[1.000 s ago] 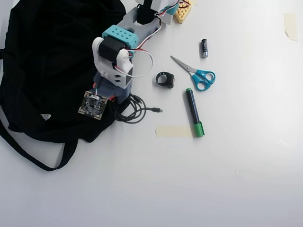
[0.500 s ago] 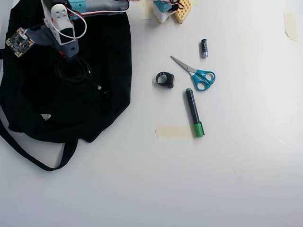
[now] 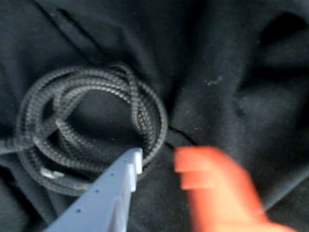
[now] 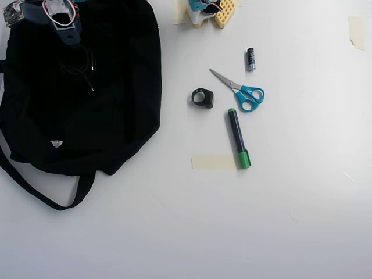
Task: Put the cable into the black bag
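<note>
The black braided cable (image 3: 91, 128) lies coiled in a loose ring on the black fabric of the bag (image 3: 227, 72). My gripper (image 3: 158, 157) is open and empty. Its pale blue finger (image 3: 126, 169) has its tip at the coil's near right edge, and its orange finger (image 3: 217, 188), blurred, is to the right, off the cable. In the overhead view the bag (image 4: 110, 116) lies at the left of the white table. The cable (image 4: 81, 67) shows on its upper part, just below my gripper (image 4: 68, 39). Whether the cable is inside the bag or on top of it I cannot tell.
To the right of the bag on the table lie a small black ring-shaped object (image 4: 203, 97), blue-handled scissors (image 4: 241, 93), a green-capped marker (image 4: 238, 139), a battery (image 4: 251, 59) and a strip of tape (image 4: 212, 162). The bag's strap (image 4: 35, 186) loops out at the lower left.
</note>
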